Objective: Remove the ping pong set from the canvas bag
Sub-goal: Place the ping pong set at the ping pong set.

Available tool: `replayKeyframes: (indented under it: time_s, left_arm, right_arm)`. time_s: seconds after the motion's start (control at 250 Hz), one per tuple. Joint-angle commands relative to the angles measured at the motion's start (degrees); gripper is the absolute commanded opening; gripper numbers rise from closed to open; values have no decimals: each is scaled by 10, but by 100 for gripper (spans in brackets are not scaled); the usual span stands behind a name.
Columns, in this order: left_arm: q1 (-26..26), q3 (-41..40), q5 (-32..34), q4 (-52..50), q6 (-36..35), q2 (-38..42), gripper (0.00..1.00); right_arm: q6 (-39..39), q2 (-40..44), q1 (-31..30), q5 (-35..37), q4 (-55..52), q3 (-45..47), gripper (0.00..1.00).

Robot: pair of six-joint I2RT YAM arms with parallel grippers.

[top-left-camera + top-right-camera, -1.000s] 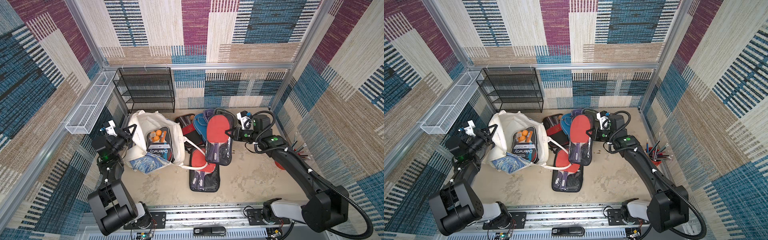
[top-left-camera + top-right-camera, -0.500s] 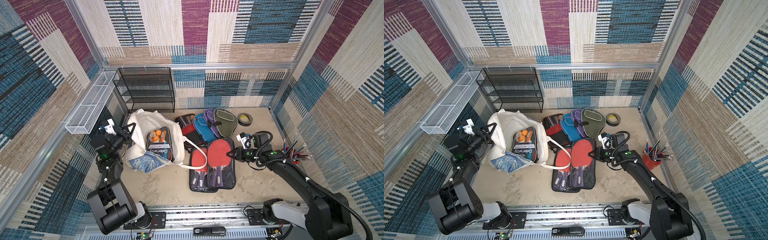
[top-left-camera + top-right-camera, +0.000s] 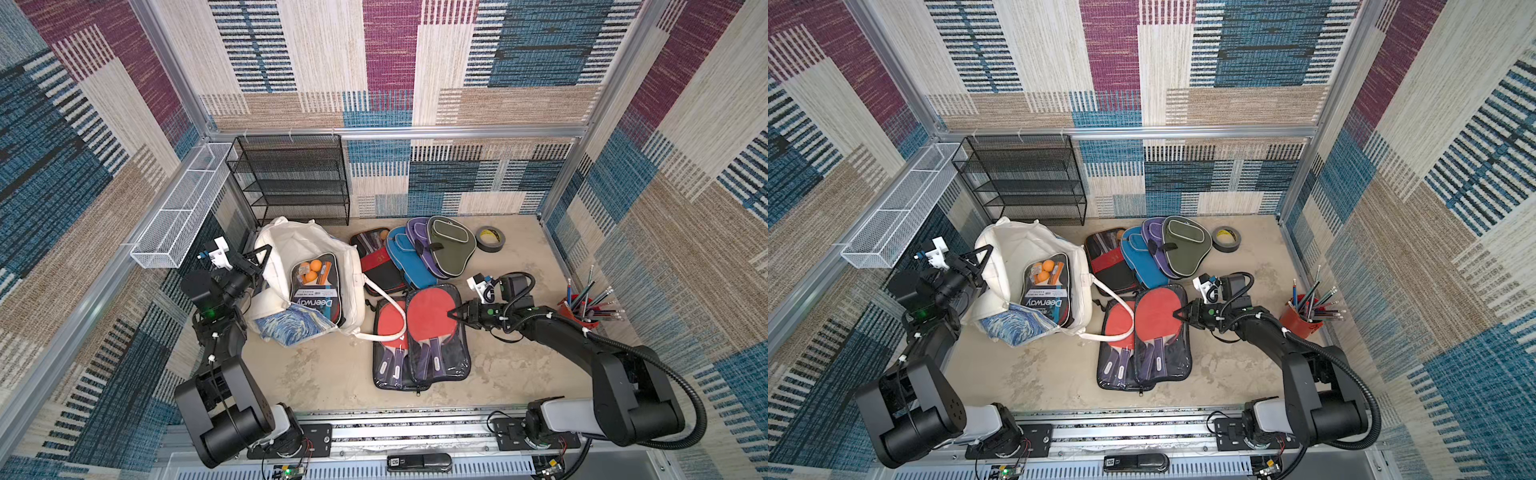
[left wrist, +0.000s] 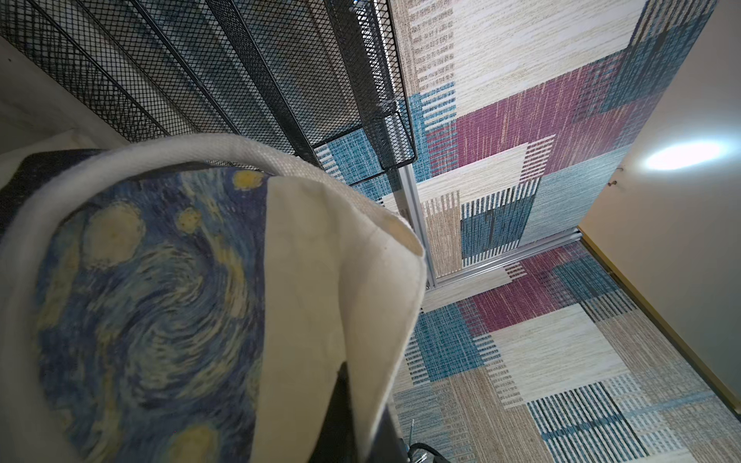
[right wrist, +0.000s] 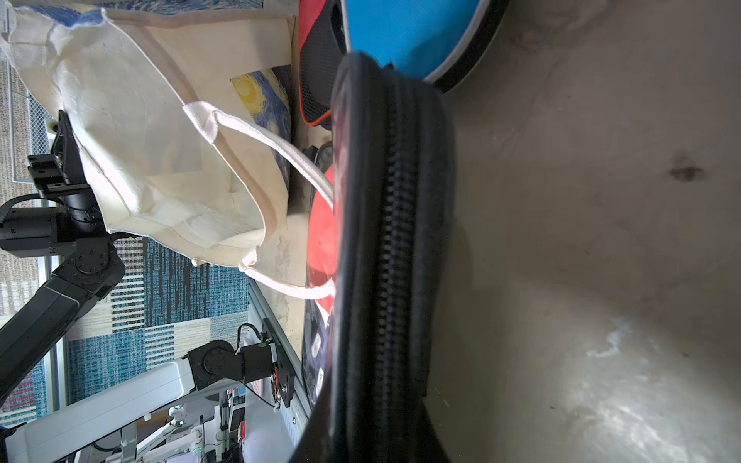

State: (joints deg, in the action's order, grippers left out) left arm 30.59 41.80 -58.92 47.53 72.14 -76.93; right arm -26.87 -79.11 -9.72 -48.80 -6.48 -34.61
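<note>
**Ping pong set over the tabletop, one more in the bag**

My right fingers [image 3: 454, 312] are pinched on the rim of the ping pong set [image 3: 430, 320], a clear zip case of red paddles, gripping beside a paddle head. The case is held low and tilted over the tabletop [image 3: 316, 374], outside the canvas bag [image 3: 291, 245] and overlapping a twin case [image 3: 388, 353]. It has not fully settled yet. My left fingers [image 3: 262, 255] are pressed together on the bag's rim, holding the mouth up. A Deerway set [image 3: 318, 291] with orange balls shows inside that mouth.

I judge these sets light but awkward. The paddles stiffen the middle, while the vinyl face is slick and gives me nothing to bite. The zipper binding round the edge is thick and cloth-like, so that is where I would take hold. Held by one edge, a case will likely hang and swing. The bag is soft canvas and should slump if I let go. Its white handle [image 3: 382, 294] loops across the twin case and could snag.
</note>
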Motion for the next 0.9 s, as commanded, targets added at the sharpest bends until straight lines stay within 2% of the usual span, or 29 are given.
replayKeyframes:
  time_s: [0.0,0.2,0.384,0.464,0.5,0.664,0.792,0.896]
  left_arm:
    - [-4,-1,-11,72,28,0,0]
    - [-16,-1,-13,88,36,-2,0]
    - [-20,-1,-13,109,48,-10,0]
    - [-21,0,-14,113,52,-11,0]
    - [-21,0,-12,113,53,-12,0]
    - [-23,-2,-12,119,56,-12,0]
    - [-26,-7,-11,137,72,-14,0]
    - [-27,-15,-12,143,77,-10,0]
  right_arm:
    - [49,-29,12,137,8,23,0]
    - [51,-25,69,183,15,21,2]
    - [57,-23,86,218,-1,7,53]
    - [58,-23,87,227,-6,4,70]
    - [58,-22,87,230,-8,2,74]
    - [59,16,87,238,-15,-8,79]
    - [69,51,85,210,-23,-39,83]
    - [88,74,58,200,-32,-76,87]
